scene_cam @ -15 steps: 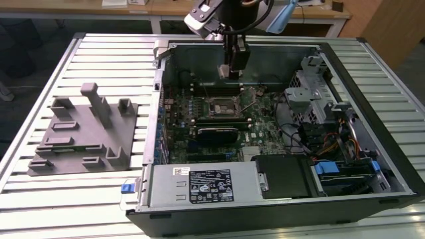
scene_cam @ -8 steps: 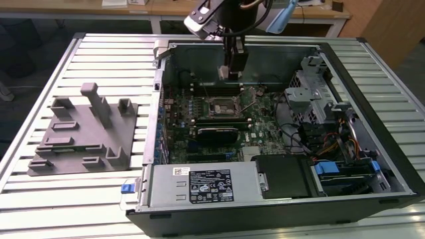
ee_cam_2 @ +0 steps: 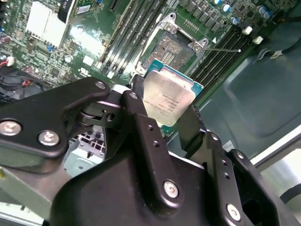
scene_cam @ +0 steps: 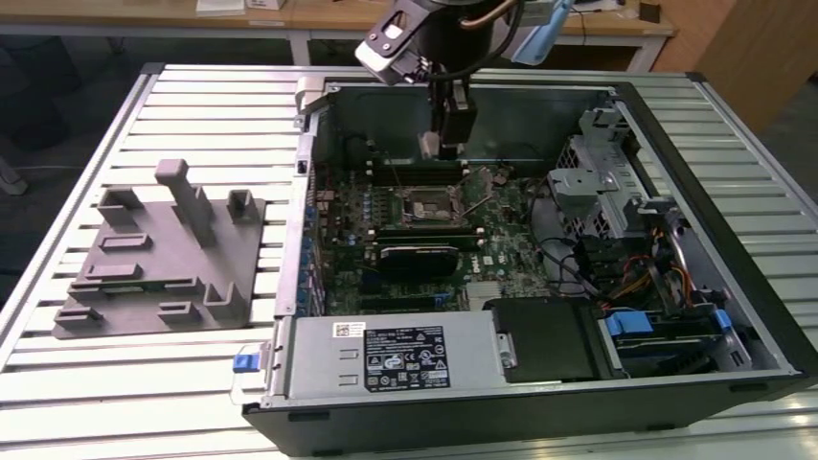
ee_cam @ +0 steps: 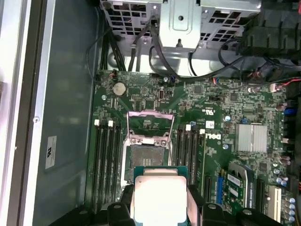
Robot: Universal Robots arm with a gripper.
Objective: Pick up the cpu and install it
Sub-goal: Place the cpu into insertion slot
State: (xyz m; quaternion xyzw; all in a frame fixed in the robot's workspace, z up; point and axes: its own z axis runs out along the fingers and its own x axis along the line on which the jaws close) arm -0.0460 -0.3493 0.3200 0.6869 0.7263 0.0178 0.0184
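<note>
Nearest the wrist cameras: black two-fingered gripper point(ee_cam_2: 165, 113), clamped on the cpu point(ee_cam_2: 168, 100), a small flat square chip with a shiny silver metal top and a thin blue-green rim; black fingers point(ee_cam_2: 141, 117) press on two opposite edges, and the silver face is turned toward the cameras in both wrist views; pick-up judged complete. Just beyond the chip: black square-framed motherboard socket point(ee_cam: 143, 157), its metal load plate point(ee_cam: 150, 123) swung up and its contact field bare; chip and socket are apart, the chip held above the board and, in the first wrist view, overlapping the socket's near edge; seating judged not yet done, likewise the closing of the plate. Either side of the socket: rows of long black memory slots point(ee_cam: 104, 160); around them the green motherboard point(ee_cam: 211, 99). Enclosing all: open black-and-grey metal computer case point(scene_cam: 754, 316) lying on its side, the arm reaching down into it in the exterior view. Farther off, toward the exterior view's left and well apart from the case: large grey plastic tray with upright posts point(scene_cam: 153, 278), resting on the slatted pale metal table point(scene_cam: 192, 105).
</note>
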